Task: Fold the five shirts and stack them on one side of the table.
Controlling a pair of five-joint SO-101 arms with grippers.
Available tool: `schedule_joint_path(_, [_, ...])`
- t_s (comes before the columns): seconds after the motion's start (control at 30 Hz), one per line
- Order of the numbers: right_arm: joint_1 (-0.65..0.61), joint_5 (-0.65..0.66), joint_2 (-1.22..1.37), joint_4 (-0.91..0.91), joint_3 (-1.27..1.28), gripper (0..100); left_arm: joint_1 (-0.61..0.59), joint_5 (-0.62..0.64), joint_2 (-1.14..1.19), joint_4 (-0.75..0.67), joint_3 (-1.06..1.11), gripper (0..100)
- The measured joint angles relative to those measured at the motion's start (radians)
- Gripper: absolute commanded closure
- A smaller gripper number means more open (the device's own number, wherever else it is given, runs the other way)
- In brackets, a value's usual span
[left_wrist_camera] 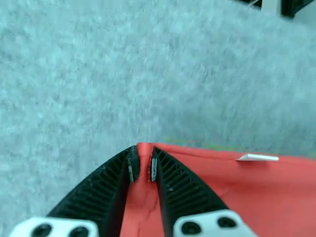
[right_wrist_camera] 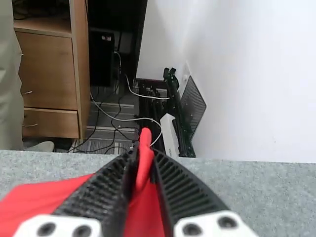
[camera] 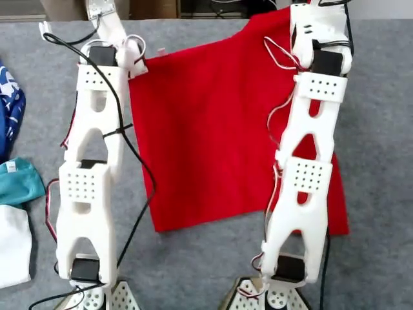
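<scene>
Red shirt (camera: 213,129) spread mostly flat across centre of grey table (camera: 374,97), far hem toward 12 o'clock, near edge toward 6. Left gripper (left_wrist_camera: 142,168) clenched on far corner at about 10 o'clock, only a thin sliver of cloth between tips. Right gripper (right_wrist_camera: 143,158) clamped on opposite far corner at about 1 o'clock, red fabric bunched between black jaws and seemingly raised off tabletop. Blue patterned shirt (camera: 10,110), teal shirt (camera: 19,181) and white shirt (camera: 13,245) lying at 9 o'clock edge, well apart from red one. Judged as start of a fold: both far corners held, ready for carrying toward 6 o'clock. Risks from here: slipping out of left pinch, given so little cloth in it; skewed crease from uneven lift of the two corners; dragging whole shirt along felt instead of folding it over; snagging black cable (camera: 145,169) draped across cloth's 9 o'clock edge.
</scene>
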Motion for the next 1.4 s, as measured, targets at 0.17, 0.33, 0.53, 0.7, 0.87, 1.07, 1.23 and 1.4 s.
schedule_joint_path(0.17, [0.000, 0.000, 0.000, 0.132, 0.000, 99.3, 0.005, 0.000, 0.032, 0.127, -0.064, 98])
schedule_joint_path(0.33, [0.000, 0.000, -0.003, 0.293, 0.000, 99.3, 0.021, 0.000, 0.034, 0.276, -0.117, 98])
schedule_joint_path(0.53, [0.020, 0.000, -0.068, 0.462, 0.000, 99.3, 0.058, 0.000, 0.032, 0.448, -0.186, 98])
schedule_joint_path(0.7, [0.046, 0.048, -0.153, 0.618, 0.000, 99.3, 0.098, -0.002, 0.032, 0.460, -0.161, 98])
schedule_joint_path(0.87, [0.078, 0.126, -0.224, 0.776, -0.002, 99.3, 0.135, -0.003, 0.026, 0.460, -0.038, 98])
schedule_joint_path(1.07, [0.133, 0.169, -0.269, 0.841, -0.002, 99.3, 0.181, -0.046, -0.169, 0.460, 0.255, 98])
schedule_joint_path(1.23, [0.187, 0.169, -0.269, 0.841, -0.002, 99.3, 0.229, -0.057, -0.419, 0.460, 0.555, 98])
schedule_joint_path(1.4, [0.226, 0.169, -0.302, 0.844, -0.002, 99.3, 0.269, -0.058, -0.611, 0.459, 0.796, 98])
